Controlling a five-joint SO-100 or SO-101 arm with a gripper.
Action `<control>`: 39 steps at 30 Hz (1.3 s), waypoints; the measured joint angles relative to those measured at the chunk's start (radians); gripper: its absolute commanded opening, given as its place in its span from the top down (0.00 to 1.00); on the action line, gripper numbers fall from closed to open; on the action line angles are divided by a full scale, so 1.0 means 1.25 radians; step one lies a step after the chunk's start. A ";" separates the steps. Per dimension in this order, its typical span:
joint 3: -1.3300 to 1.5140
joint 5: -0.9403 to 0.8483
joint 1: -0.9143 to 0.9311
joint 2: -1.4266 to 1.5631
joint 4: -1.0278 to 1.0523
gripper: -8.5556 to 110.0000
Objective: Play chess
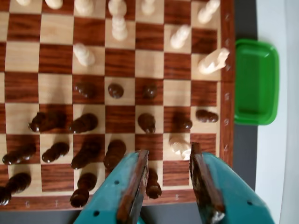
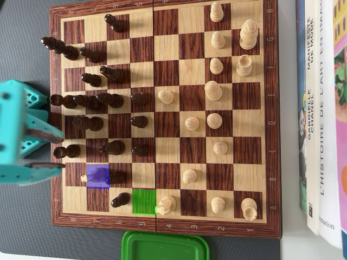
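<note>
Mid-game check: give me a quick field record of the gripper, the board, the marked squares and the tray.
gripper: teal gripper open, holding nothing
board: chessboard, dark and light pieces on it
blue marked square: light piece partly covered by it
green marked square: empty, beside the light knight
tray: green tray empty, off the board's edge

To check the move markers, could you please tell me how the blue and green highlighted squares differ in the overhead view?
The blue square sits one row in from the board's bottom edge; the green square is on the edge row, nearest the green tray. A light piece pokes out at the blue square's left side; the green square looks empty. Both tint exactly one board square.
</note>
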 measured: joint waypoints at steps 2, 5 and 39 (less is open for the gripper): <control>-0.001 0.000 0.012 -0.031 0.032 0.81; -0.001 -0.001 0.037 -0.083 0.083 0.81; -0.101 -0.223 0.190 -0.528 0.021 0.81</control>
